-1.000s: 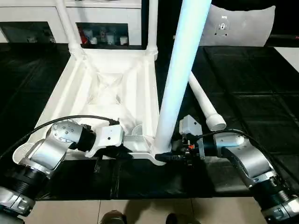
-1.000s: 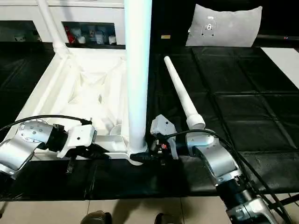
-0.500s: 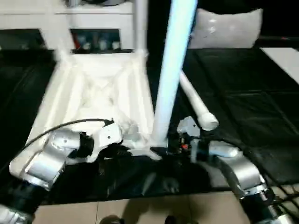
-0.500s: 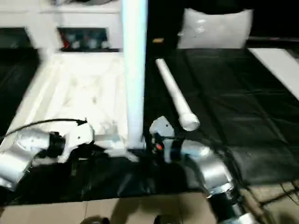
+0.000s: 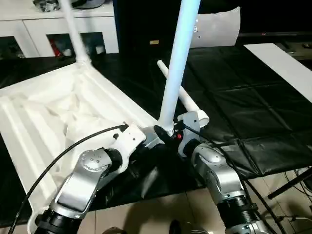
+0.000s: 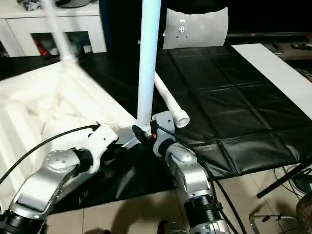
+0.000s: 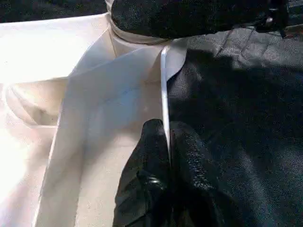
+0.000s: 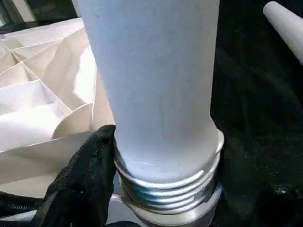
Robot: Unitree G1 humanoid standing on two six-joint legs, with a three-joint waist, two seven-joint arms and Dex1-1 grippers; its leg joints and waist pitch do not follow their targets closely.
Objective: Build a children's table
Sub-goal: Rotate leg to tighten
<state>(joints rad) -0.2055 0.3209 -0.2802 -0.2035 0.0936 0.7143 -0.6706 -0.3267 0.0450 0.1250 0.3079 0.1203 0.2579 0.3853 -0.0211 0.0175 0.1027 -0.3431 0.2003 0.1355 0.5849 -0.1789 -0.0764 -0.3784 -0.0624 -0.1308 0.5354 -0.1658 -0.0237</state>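
Observation:
The children's table top [image 5: 44, 112] lies upside down on the black mat, ribbed underside up. One white leg [image 5: 176, 63] stands upright in its near right corner socket. My right gripper [image 5: 165, 132] is shut around that leg's base, and a black finger [image 8: 87, 175] presses beside the threaded end [image 8: 165, 189]. My left gripper [image 7: 166, 130] is shut on the top's thin near rim [image 7: 163, 85], just left of that corner. Another leg [image 5: 73, 29] stands at the far corner. A loose leg [image 5: 187, 100] lies on the mat behind the right gripper.
A white cabinet with glass doors [image 5: 48, 29] stands behind the table top. A pale panel [image 5: 219, 27] leans at the back and a flat white board [image 5: 282, 63] lies at the right. The mat's front edge [image 5: 273, 165] meets tiled floor, where a dark stand foot [image 5: 292, 180] reaches in.
The whole view has swung and tilted, so the table top now sits lower left. Both grippers keep their holds at the near corner, and the leg stays upright.

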